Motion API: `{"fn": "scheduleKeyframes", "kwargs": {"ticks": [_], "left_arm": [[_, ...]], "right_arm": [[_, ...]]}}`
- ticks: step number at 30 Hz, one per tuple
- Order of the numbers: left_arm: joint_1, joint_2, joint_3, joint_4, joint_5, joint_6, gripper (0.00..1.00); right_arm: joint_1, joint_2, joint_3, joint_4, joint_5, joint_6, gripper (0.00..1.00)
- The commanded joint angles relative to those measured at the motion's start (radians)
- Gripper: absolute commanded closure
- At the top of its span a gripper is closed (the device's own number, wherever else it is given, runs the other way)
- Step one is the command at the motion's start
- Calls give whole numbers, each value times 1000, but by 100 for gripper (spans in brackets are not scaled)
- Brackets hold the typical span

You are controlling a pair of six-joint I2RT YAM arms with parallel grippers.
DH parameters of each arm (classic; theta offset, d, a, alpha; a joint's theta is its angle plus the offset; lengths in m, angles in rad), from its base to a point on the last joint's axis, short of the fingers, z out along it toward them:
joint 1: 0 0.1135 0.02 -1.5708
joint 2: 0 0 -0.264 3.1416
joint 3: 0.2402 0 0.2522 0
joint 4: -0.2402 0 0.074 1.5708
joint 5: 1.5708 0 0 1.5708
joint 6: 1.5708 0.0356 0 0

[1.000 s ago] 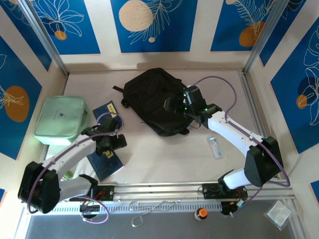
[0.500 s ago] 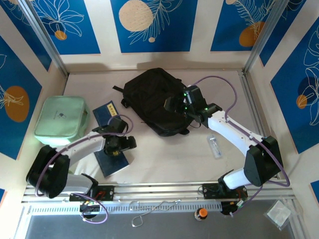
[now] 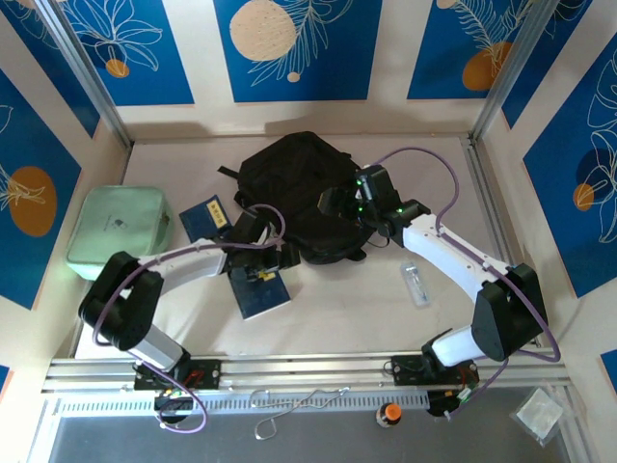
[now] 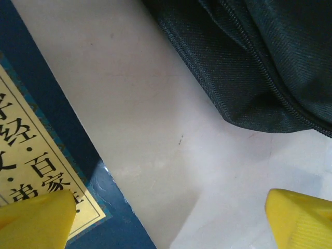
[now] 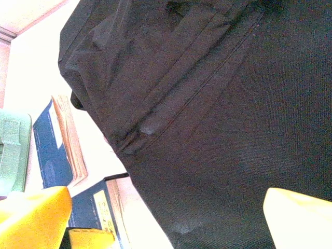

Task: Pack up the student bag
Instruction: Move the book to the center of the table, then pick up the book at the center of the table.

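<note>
The student bag (image 3: 289,188) is a black backpack lying flat in the middle of the table. My right gripper (image 3: 335,204) hovers open over its right side; the wrist view has black fabric (image 5: 218,104) between the yellow fingertips (image 5: 33,215). My left gripper (image 3: 268,262) stands open just off the bag's near-left edge (image 4: 249,57). Its left fingertip (image 4: 36,220) lies over the corner of a blue book (image 4: 31,155) with a yellow label, and bare table shows between the fingers. That book (image 3: 260,291) lies under the left wrist.
A second blue book (image 3: 204,220) lies left of the bag, and a mint-green zip case (image 3: 118,231) sits further left. A small clear item (image 3: 415,285) lies left of the right forearm. Frame posts and walls close in the table.
My left arm has swung right toward the bag, and the blue book beneath it has slid right with it. The right arm has stayed over the bag.
</note>
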Motion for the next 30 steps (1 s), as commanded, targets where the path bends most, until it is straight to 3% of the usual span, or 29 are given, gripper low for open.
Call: {"fn": "scheduleKeyframes", "kwargs": {"ticks": [1,7,12,20,30], "left_arm": [[21,-81,49,-188,-95,78,6],[102,-220,33,-420,-335,160,4],[168,-321,-46,-427,-391,182,1],[253,-356,-158,-349,-256,127,0],[270,-371,-225,-266,-133,87,0]], "right_arm": [[50,37,31,-33,-28,-74,7],[189,163,124,-72,-38,-172,16],[277,312,228,-101,-129,-174,24],[343,537,359,-136,-258,-143,39],[345,647,417,-242,-221,-146,65]]}}
